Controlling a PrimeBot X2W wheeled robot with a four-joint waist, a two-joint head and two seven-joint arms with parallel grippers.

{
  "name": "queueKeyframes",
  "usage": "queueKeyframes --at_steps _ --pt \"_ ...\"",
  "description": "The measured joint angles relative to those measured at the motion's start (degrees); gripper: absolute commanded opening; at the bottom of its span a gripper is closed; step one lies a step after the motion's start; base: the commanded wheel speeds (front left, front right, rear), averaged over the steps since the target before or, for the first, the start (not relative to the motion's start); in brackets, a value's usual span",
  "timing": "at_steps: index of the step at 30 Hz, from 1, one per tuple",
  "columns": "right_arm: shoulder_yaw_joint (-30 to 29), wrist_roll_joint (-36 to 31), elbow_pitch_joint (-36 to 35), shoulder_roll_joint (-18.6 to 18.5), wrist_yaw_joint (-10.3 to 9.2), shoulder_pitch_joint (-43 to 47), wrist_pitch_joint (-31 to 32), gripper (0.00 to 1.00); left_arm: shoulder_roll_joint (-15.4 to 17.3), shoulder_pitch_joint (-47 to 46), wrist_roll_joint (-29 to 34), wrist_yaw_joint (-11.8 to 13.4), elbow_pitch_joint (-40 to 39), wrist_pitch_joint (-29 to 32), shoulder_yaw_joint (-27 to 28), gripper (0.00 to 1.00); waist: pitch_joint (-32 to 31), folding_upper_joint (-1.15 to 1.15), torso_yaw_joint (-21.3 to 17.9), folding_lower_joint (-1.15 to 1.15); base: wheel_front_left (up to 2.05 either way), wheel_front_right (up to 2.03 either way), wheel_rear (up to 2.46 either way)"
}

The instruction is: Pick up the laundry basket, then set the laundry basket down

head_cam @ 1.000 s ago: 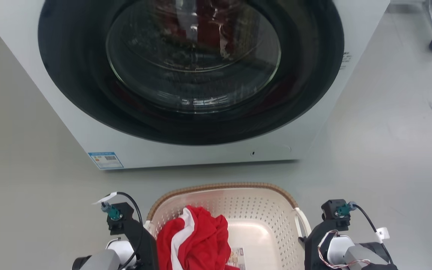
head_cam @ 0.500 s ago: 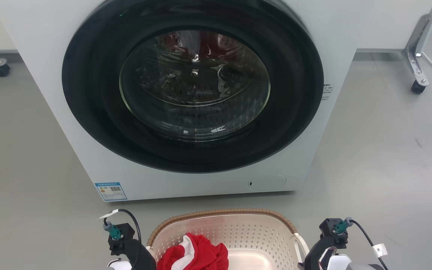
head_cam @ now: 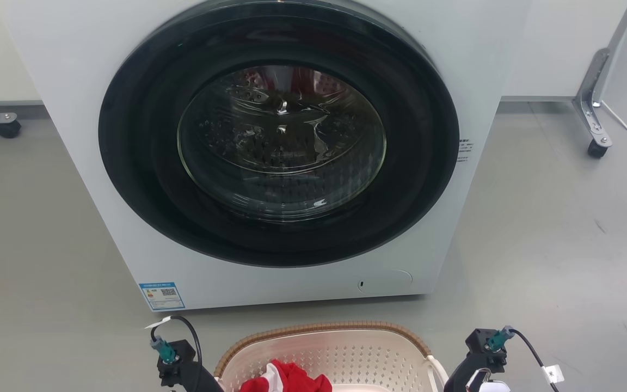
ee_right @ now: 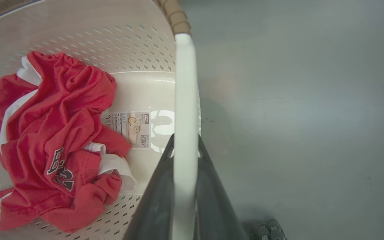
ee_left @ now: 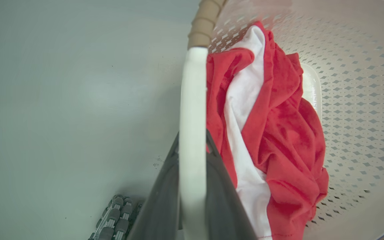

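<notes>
The laundry basket (head_cam: 324,330), cream-white and perforated with a brown woven-look rim, shows at the bottom middle of the head view, just in front of the washing machine. A red and white garment (ee_right: 55,133) lies crumpled inside it. In the left wrist view my left gripper (ee_left: 193,141) is shut on one white side handle (ee_left: 192,93), a dark finger (ee_left: 160,200) on each side of it. My right gripper (ee_right: 185,141) is shut on the other handle (ee_right: 185,83) the same way. I cannot tell whether the basket touches the floor.
A white front-loading washing machine (head_cam: 101,207) with a dark round door (head_cam: 281,141) stands close ahead, door shut. Castered frame legs stand at the far right (head_cam: 595,147) and far left (head_cam: 6,128). Grey floor (head_cam: 553,234) lies open on both sides. A paper label (ee_right: 130,128) sticks to the basket bottom.
The whole head picture has shifted, so the camera has moved: the washer now shows smaller and lower, and the basket and both wrists sit nearer the bottom edge. Both grips look unchanged.
</notes>
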Motion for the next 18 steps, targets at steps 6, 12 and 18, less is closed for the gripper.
queueKeyframes --at_steps 6,12,18 --pt "0.09 1.08 0.16 0.00 0.00 0.66 0.49 0.00 0.00 0.30 -0.16 0.00 -0.07 0.35 -0.23 0.00 -0.29 0.00 -0.17 0.00 0.00 0.00 0.00" --pt "0.14 1.65 0.20 -0.01 0.00 0.76 0.51 0.00 0.04 0.54 -0.57 0.00 -0.18 0.35 -0.40 0.00 -0.37 0.01 -0.26 0.01 0.00 0.00 0.00" --pt "0.46 2.24 0.04 -0.05 -0.01 0.75 0.51 0.00 0.12 0.75 -0.65 0.01 -0.41 0.33 -0.68 0.00 -0.33 0.00 -0.28 0.01 0.00 0.00 0.00"
